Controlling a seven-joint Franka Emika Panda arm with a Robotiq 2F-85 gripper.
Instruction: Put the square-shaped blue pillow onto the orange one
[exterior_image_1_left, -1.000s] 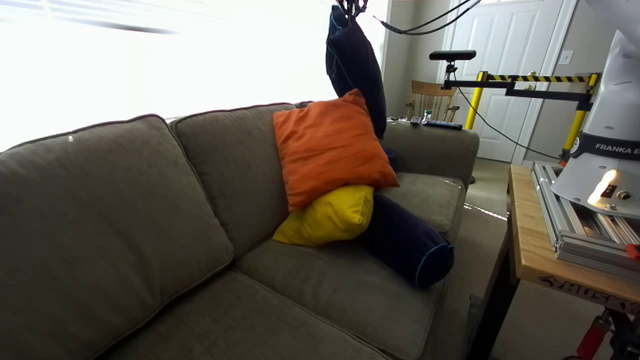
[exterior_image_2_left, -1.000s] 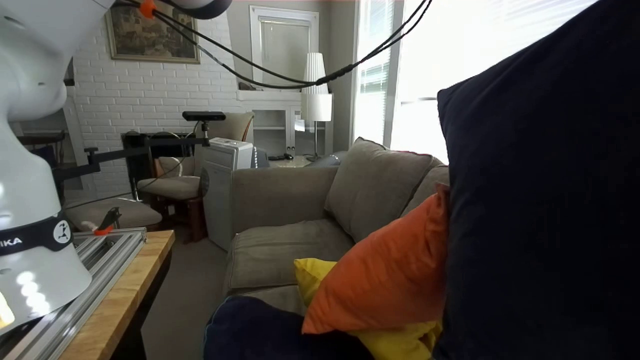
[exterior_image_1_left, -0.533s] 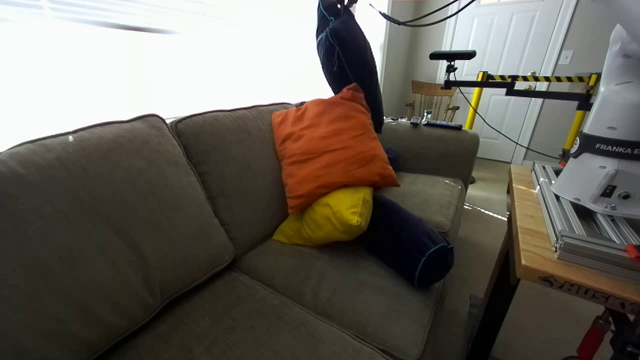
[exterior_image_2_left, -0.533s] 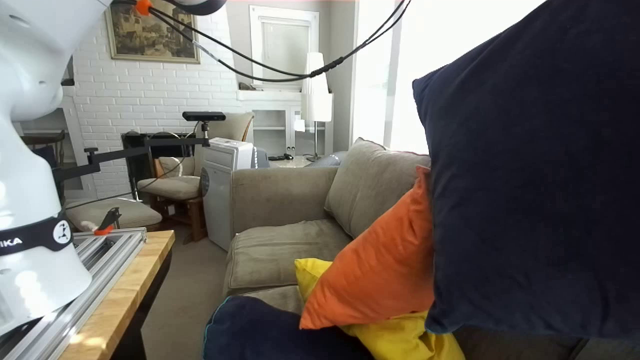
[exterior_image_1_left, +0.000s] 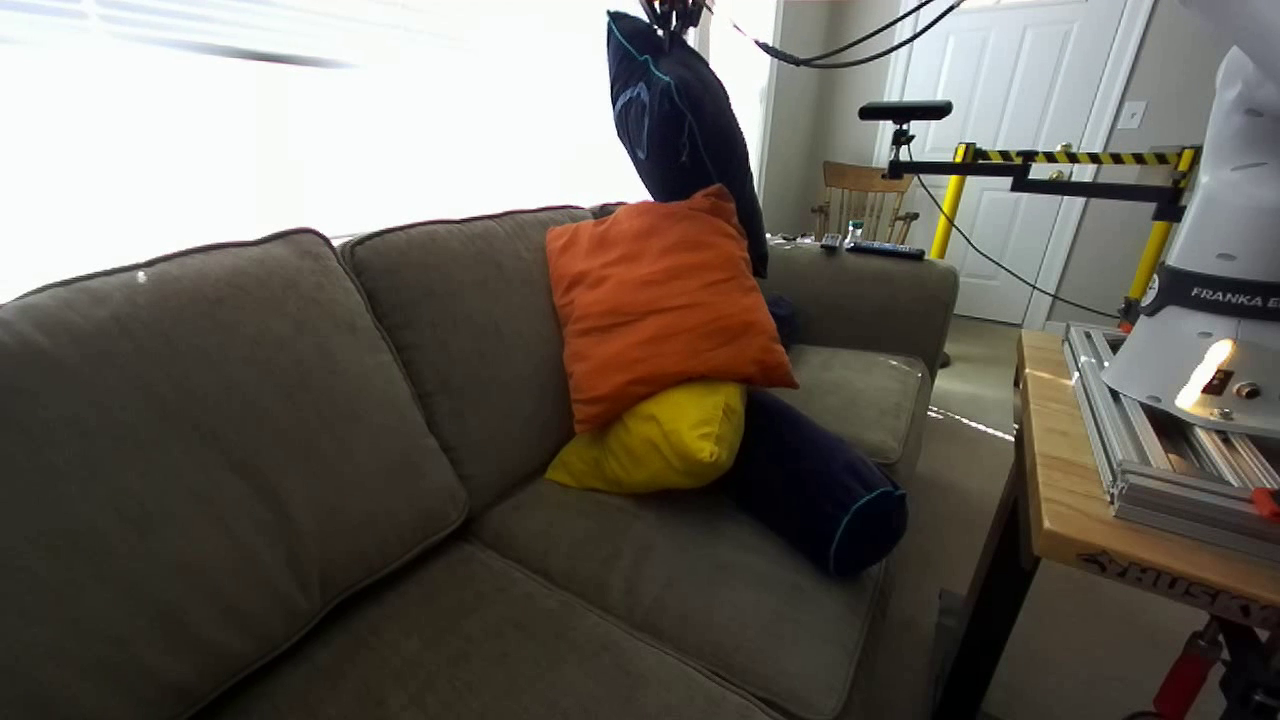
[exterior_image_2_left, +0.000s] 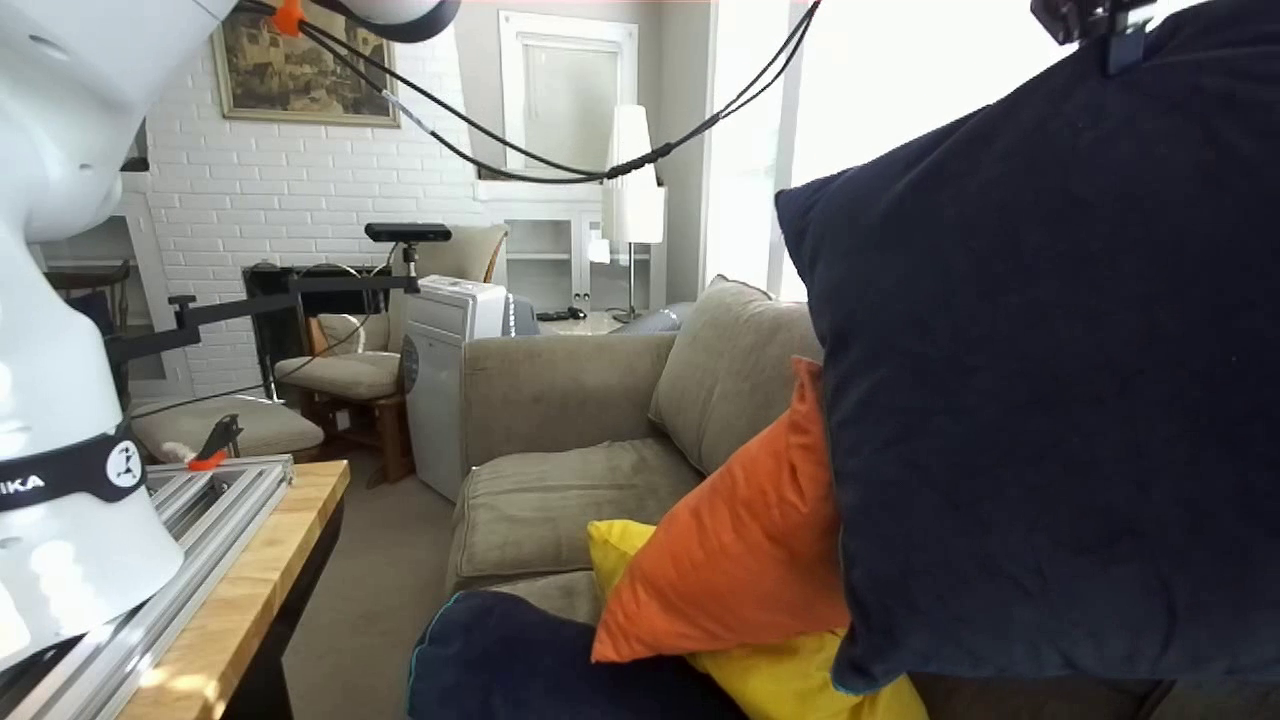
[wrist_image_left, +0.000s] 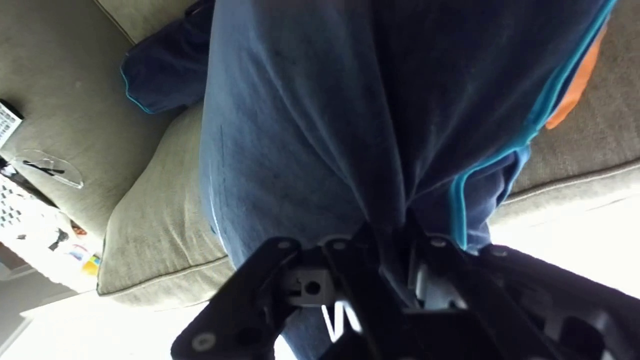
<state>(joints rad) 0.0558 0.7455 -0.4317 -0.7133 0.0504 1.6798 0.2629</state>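
Two back cushions (exterior_image_1_left: 220, 430) of the sofa (exterior_image_1_left: 580, 590) are standing on the left in an exterior view. Going to the right, you are finding the yellow pillow (exterior_image_1_left: 650, 445) on the seat, and over it the orange pillow (exterior_image_1_left: 660, 310) is lying tilted. That orange one is waiting as your target; the face which it is showing is not carrying the blue one yet. A little more to the right, the square blue pillow (exterior_image_1_left: 690, 125) is hanging up high, with its lower part passing behind the upper corner of the orange pillow. Whether these two are touching, the pictures are not showing clearly. Your gripper (wrist_image_left: 390, 228) is holding the blue one by its upper edge: in the wrist view, the navy cloth is running in folds between the jaws, which are standing close together. Further right, the blue bolster (exterior_image_1_left: 820, 485) is lying just beside the yellow pillow, and you are probably not needing it. Judging from this, the grasp and the lift are looking done; bringing the pillow across, laying it onto the orange one and letting go are remaining for you.
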